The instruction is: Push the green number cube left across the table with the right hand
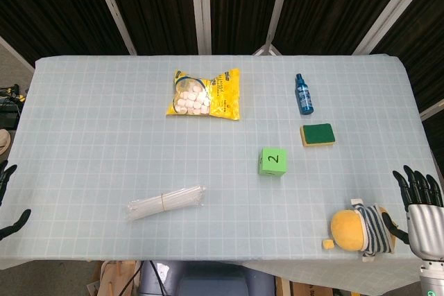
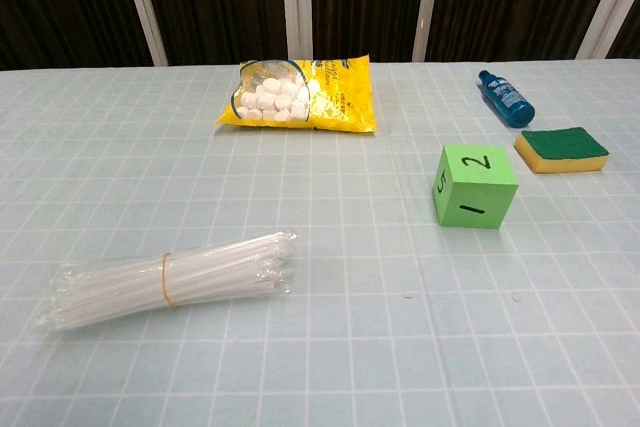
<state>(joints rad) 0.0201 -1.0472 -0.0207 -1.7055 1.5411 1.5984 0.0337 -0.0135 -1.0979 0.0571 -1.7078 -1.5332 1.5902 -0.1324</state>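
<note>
Green number cube [image 1: 272, 161] untouched, right hand [image 1: 420, 206] open, fingers spread, empty

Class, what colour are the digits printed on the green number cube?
Black, on the green number cube; clearest in the chest view.

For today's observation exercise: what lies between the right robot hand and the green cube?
A stuffed toy: in the head view, a yellow one with a striped body lies between the right robot hand and the green cube.

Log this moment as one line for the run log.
right hand: open, off cube | left hand: open, idle | green number cube: untouched, 2 up
</note>
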